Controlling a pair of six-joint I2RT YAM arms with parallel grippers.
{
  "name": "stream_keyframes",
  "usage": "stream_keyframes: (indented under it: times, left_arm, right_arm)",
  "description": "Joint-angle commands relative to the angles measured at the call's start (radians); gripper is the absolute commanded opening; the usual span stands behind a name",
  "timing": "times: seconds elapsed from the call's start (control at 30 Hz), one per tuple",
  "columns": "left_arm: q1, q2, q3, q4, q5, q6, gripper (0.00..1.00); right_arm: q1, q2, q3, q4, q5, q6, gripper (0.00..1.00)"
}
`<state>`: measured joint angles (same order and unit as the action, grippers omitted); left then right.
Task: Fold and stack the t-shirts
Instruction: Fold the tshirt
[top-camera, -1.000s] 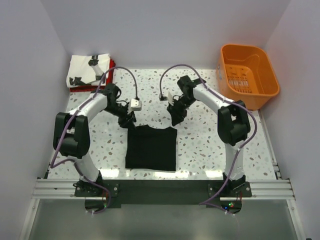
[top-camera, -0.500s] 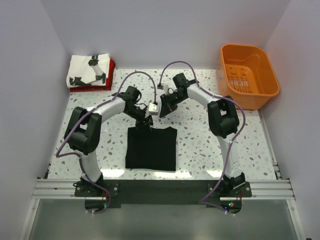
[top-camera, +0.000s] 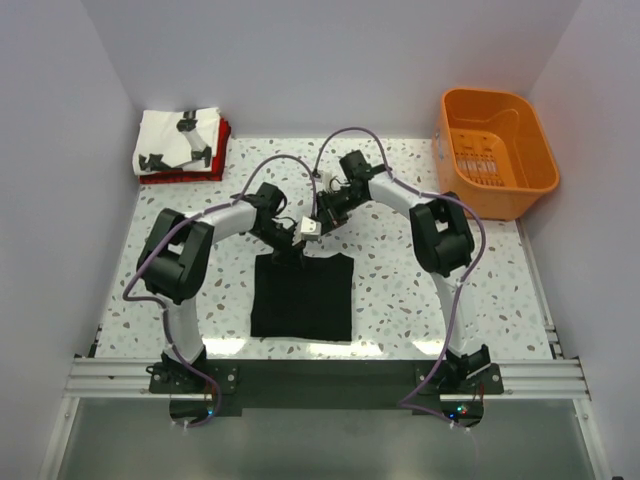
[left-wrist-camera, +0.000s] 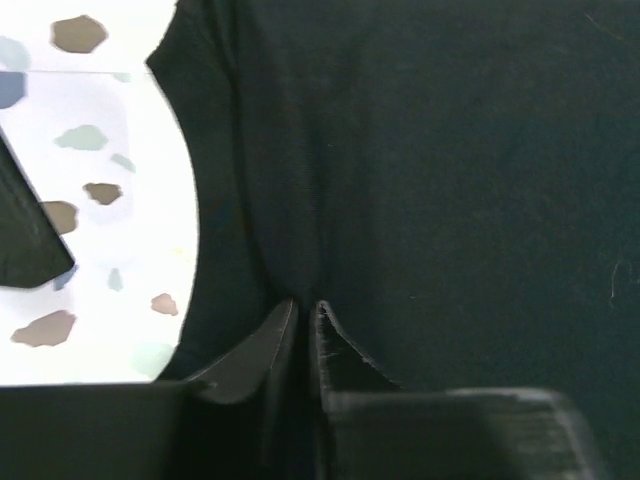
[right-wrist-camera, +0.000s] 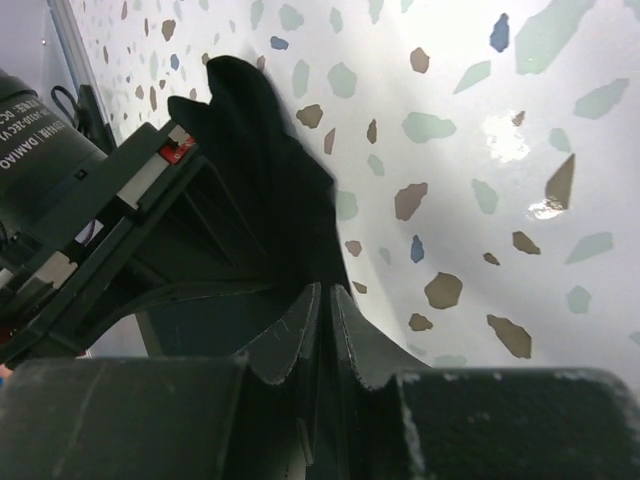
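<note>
Both arms bend inward until their wrists nearly meet — the left arm (top-camera: 215, 215) reaching low to its right, the right arm (top-camera: 400, 192) arched over to its left — and the left gripper (left-wrist-camera: 305, 315) and the right gripper (right-wrist-camera: 325, 300) each pinch the black t-shirt (left-wrist-camera: 450, 150) between nearly closed fingers.

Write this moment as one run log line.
left gripper: shut on black t-shirt, far edge | right gripper: shut on black t-shirt | white t-shirt: on red t-shirt, far-left corner
</note>
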<state>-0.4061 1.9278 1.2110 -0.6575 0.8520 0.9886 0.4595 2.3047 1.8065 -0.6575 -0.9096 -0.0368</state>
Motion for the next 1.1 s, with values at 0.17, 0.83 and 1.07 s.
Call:
stream_keyframes:
  times: [0.17,0.83,1.07]
  left_arm:
    - [-0.005,-0.124,-0.057,0.063,0.033,0.033,0.00]
    - [-0.053,-0.351,-0.226,0.344,-0.123,0.008,0.00]
    - [-0.053,-0.374,-0.237,0.413,-0.145,0.024,0.00]
  right_arm:
    - [0.056,0.027,0.011,0.009,-0.058,-0.009,0.10]
    - [0.080,0.226,0.134,-0.247,-0.135,-0.202,0.08]
    - [0.080,0.239,0.143,-0.258,-0.141,-0.215,0.08]
